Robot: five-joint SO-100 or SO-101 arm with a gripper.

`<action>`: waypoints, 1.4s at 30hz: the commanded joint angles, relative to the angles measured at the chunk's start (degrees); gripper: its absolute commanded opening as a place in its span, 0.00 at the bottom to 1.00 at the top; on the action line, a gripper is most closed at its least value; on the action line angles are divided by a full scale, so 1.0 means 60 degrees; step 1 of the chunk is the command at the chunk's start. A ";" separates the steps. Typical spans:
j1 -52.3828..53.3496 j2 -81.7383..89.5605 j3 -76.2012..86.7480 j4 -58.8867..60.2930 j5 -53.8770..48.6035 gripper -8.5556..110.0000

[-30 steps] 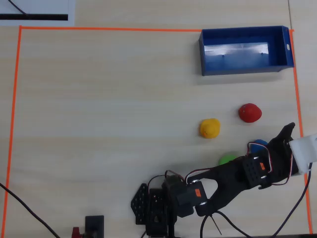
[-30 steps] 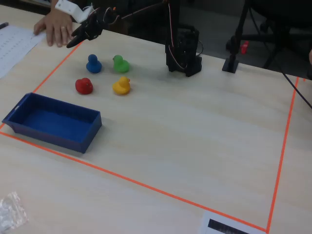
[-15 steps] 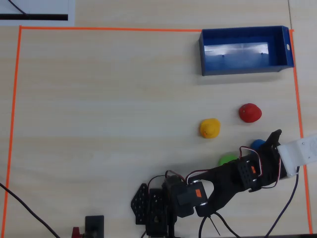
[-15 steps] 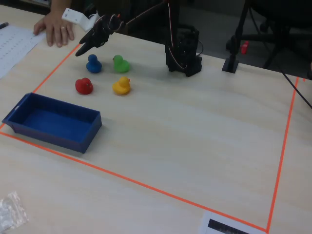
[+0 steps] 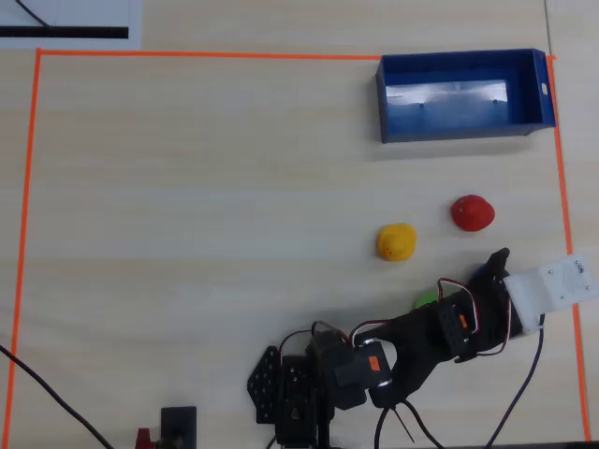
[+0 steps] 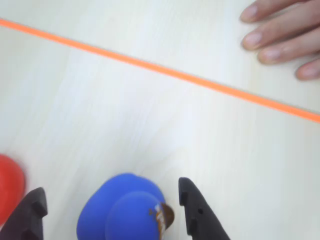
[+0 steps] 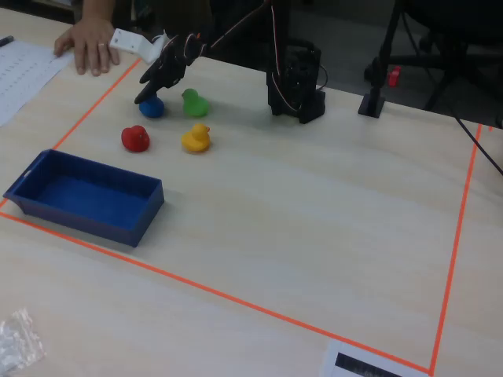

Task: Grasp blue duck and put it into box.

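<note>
Blue duck (image 6: 122,212) sits at the bottom centre of the wrist view, between the two dark fingers (image 6: 197,212) of the hand (image 6: 112,212), which is spread open with a gap on either side of the toy; neither finger touches it; its small orange-brown beak points toward the right-hand finger. In the fixed view the hand (image 7: 149,93) hangs over the blue duck (image 7: 152,107) at the upper left of the frame. Just left of it in the wrist view a red duck (image 6: 9,192) shows at the edge; a green duck (image 7: 194,103) and a yellow duck (image 7: 196,138) stand near on the tabletop (image 7: 299,204); someone's hand (image 6: 282,35) rests beyond the orange tape line (image 6: 165,72), upper right of the wrist view. The box (image 7: 82,196) lies well apart, lower left of the fixed view.
</note>
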 commanded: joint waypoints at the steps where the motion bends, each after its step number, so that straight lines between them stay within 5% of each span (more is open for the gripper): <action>1: -0.0073 0.0088 0.0117 -0.0586 -0.0088 0.37; 14: 0.0000 -0.1289 -0.0103 -0.1187 -0.0190 0.36; 16: 0.0029 -0.1436 -0.0073 -0.1172 -0.0308 0.27; 18: 0.0059 -0.1523 0.0000 -0.1113 -0.0293 0.07; 25: -0.0015 -0.1128 0.0088 -0.0864 0.0249 0.07; 42: -0.4307 0.2622 -0.3779 0.5874 0.4233 0.07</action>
